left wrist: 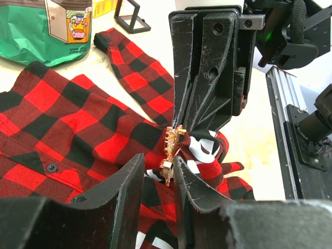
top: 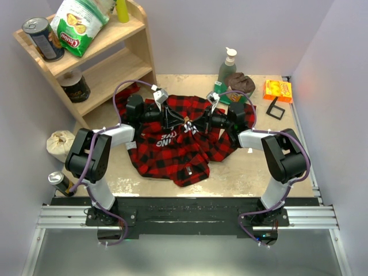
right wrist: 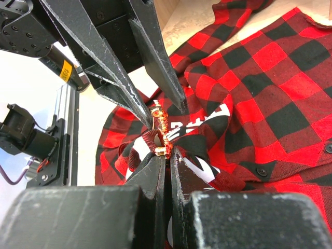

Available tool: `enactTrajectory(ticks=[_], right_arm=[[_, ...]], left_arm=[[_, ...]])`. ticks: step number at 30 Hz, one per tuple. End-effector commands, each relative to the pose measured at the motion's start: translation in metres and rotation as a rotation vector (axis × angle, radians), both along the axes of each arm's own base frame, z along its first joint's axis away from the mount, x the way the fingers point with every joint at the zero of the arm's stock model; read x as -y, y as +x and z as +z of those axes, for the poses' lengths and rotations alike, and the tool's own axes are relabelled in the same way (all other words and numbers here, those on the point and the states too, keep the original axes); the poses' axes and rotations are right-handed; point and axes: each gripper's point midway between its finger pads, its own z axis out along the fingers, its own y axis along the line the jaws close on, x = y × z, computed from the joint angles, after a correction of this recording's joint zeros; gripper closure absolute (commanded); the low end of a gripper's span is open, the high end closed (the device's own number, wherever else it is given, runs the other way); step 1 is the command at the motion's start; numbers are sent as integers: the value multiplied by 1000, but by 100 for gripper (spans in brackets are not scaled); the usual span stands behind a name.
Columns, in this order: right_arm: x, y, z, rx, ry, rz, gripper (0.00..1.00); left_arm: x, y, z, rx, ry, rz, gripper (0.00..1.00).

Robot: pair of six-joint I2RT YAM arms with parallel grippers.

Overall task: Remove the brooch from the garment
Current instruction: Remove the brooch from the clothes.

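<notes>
The garment [top: 172, 152], a red-and-black plaid shirt with white letters, lies spread mid-table. The brooch [top: 187, 125], tiny and gold-tan, sits on a raised fold between both grippers. My right gripper [right wrist: 167, 151] is shut on that fold of the garment [right wrist: 270, 88], with the brooch [right wrist: 162, 127] sticking out from its tips. My left gripper [left wrist: 158, 158] is open, its fingers on either side of the brooch [left wrist: 170, 153]. The left gripper [top: 175, 122] and right gripper [top: 198, 123] meet tip to tip. The garment [left wrist: 78, 119] fills part of the left wrist view.
A wooden shelf [top: 123, 54] with a chip bag [top: 77, 23] and cans stands at the back left. A soap bottle [top: 227, 64], brown cloth lump [top: 240, 82], orange box [top: 278, 90] and black stand [top: 277, 108] sit at the back right. A can [top: 60, 183] is at the front left.
</notes>
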Motion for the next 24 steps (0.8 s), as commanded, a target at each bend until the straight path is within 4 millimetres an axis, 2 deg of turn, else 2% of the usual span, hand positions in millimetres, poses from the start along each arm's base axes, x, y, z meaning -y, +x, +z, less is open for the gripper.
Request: enactTrajectory(ticks=[1,24], right_arm=[[-4,1,38,118,36,16,100],[-11,-3,34,123,20,35,100]], left_arm=[[-1,10,11,36,-21,22,66],[6,17,-2,4,16,73,66]])
